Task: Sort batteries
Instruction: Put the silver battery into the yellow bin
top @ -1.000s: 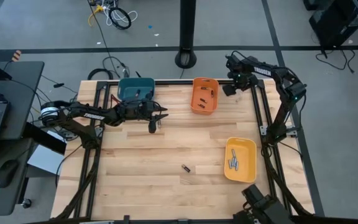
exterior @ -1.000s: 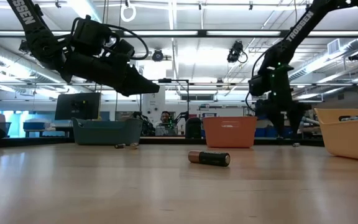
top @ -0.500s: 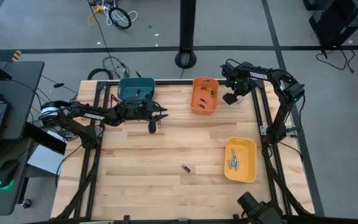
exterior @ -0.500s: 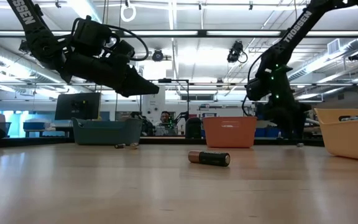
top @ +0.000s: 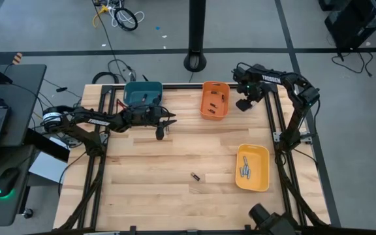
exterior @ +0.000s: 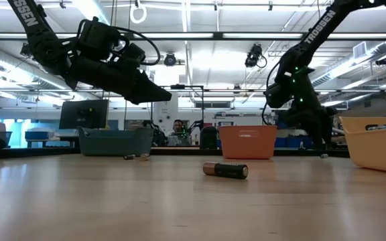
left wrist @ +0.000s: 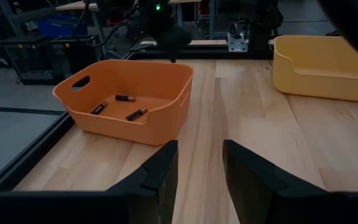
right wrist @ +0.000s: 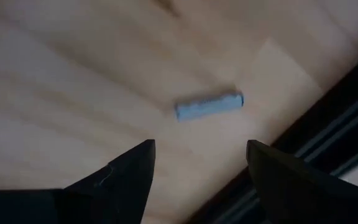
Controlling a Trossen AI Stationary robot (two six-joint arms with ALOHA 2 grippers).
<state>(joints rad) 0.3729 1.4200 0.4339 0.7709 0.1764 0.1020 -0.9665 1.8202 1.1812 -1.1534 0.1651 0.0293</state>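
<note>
A silvery battery (right wrist: 209,106) lies on its side on the wood near the table's far right edge. My right gripper (right wrist: 197,180) hangs open over it, pointing down, with the battery beyond its fingertips and untouched; it is right of the orange bin (top: 215,100). A dark battery with a copper end (top: 195,176) lies on its side mid-table. Four batteries (left wrist: 118,106) lie in the orange bin (left wrist: 126,106), and some lie in the yellow bin (top: 252,167). My left gripper (left wrist: 199,180) hovers open and empty near the teal bin (top: 142,93).
Two small batteries (exterior: 136,156) lie on the table in front of the teal bin (exterior: 114,141). A black frame rail (right wrist: 328,155) runs along the table edge close to the silvery battery. The wood between the bins and the near edge holds only the dark battery (exterior: 225,170).
My right gripper has moved a little toward the table's near side, and has tipped and rolled to point more steeply down. Its fingers have stayed open. My left arm has kept still.
</note>
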